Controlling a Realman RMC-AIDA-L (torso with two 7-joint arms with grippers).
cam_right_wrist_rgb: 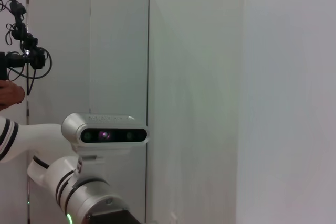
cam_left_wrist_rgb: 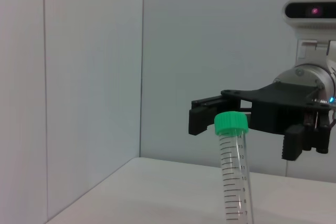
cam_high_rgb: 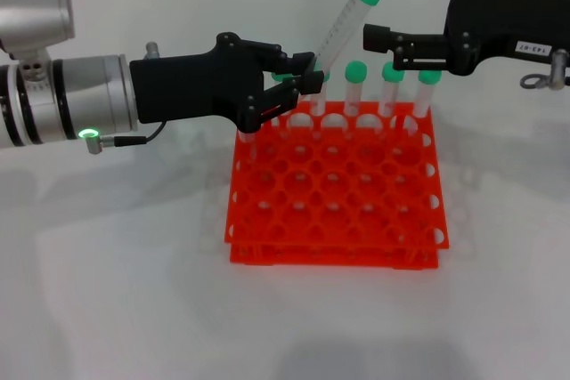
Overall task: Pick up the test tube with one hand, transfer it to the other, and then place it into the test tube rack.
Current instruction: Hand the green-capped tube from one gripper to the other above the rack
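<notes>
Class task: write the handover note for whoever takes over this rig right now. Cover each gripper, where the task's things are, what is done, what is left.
Left gripper: shut on the test tube, held tilted above the rack's far edge.
Right gripper: open, fingers either side of the tube's green cap, not yet closed on it.
Test tube rack: on the table, other green-capped tubes standing in its far row.
Done: pickup.
Left: complete the handover, then place the tube in the rack.

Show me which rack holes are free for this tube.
The orange rack is bare in every row nearer the robot. Only the far row is crowded, with green-capped tubes under both end effectors, left and right.
</notes>
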